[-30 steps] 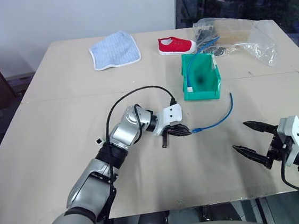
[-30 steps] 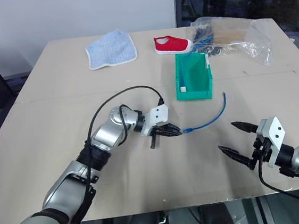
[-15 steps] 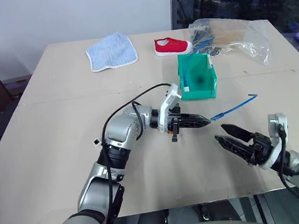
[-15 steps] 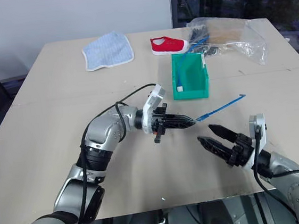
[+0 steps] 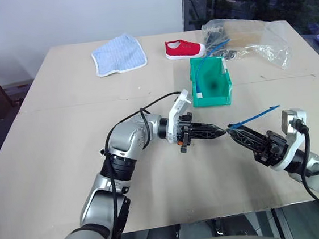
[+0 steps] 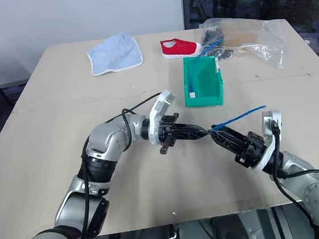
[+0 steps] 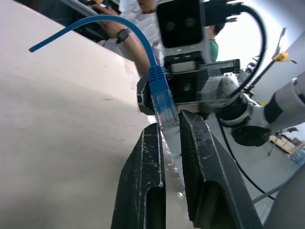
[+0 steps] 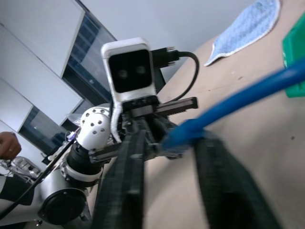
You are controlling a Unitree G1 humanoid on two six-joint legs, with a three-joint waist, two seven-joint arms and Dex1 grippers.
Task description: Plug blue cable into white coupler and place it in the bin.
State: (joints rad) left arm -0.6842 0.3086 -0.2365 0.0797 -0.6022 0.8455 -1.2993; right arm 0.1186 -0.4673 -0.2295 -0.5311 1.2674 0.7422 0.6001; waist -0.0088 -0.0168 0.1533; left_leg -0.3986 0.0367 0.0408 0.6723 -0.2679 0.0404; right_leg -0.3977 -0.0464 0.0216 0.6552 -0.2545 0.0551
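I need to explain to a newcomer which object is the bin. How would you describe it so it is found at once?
On the beige table, look toward the far side, just in front of the red shoe and beside the clear crinkled plastic bag. The bin is the small open rectangular box there. It is the only teal-green thing on the table, with a white label at its far right corner.

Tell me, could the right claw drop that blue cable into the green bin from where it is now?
No, it would first have to move over the bin. The right claw is held above the table, and the tabletop between it and the bin looks free. But the left claw grips the blue cable by its plug, so it would have to let go or follow.
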